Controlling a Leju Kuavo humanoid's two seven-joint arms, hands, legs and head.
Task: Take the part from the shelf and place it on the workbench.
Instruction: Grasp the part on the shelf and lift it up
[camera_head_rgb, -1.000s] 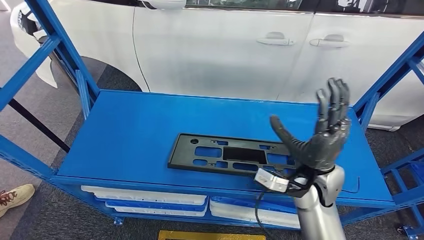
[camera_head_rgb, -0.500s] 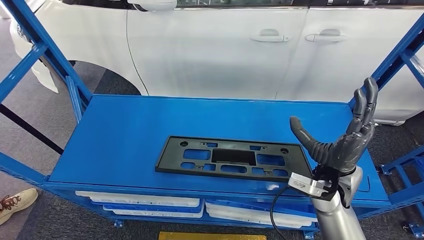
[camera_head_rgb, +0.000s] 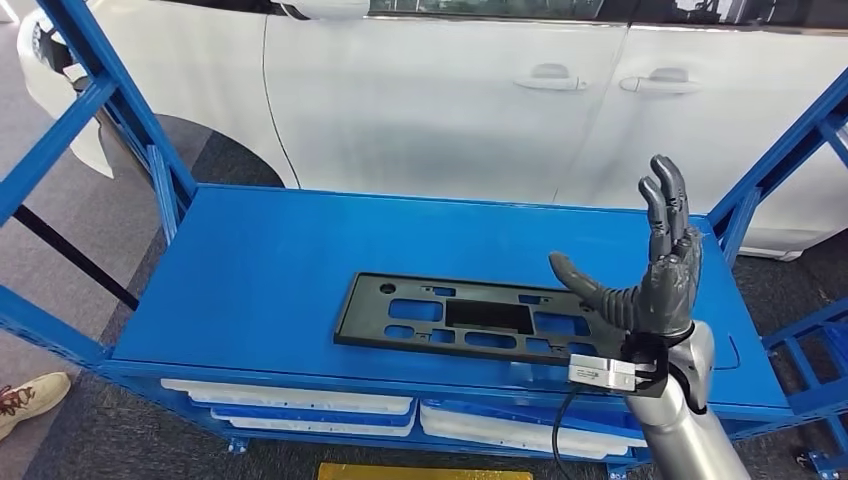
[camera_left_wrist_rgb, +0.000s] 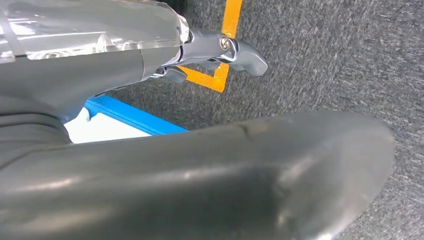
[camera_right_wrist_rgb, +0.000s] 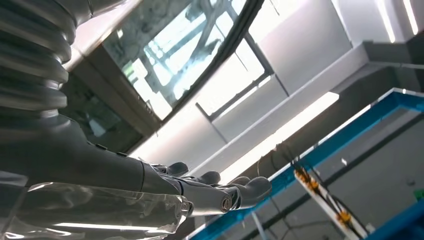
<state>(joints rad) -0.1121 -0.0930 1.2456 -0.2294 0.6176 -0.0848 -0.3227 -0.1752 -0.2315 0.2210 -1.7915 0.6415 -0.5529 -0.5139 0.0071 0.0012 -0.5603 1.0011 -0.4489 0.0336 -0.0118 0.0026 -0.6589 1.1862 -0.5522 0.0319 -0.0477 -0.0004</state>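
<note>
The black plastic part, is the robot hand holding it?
No. The black plastic part lies flat on the blue shelf, while the right robot hand is raised above it, open and empty.

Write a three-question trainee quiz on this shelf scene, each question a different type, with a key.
1. True or false: the right hand holds the black part.
2. Multiple choice: the black part lies on A) the floor, B) the blue shelf top, C) the car's roof.
3. Fill in: behind the shelf stands a white ____.

Key: 1 false, the hand is raised above the part's right end with fingers spread, holding nothing. 2 B. 3 car.
</note>
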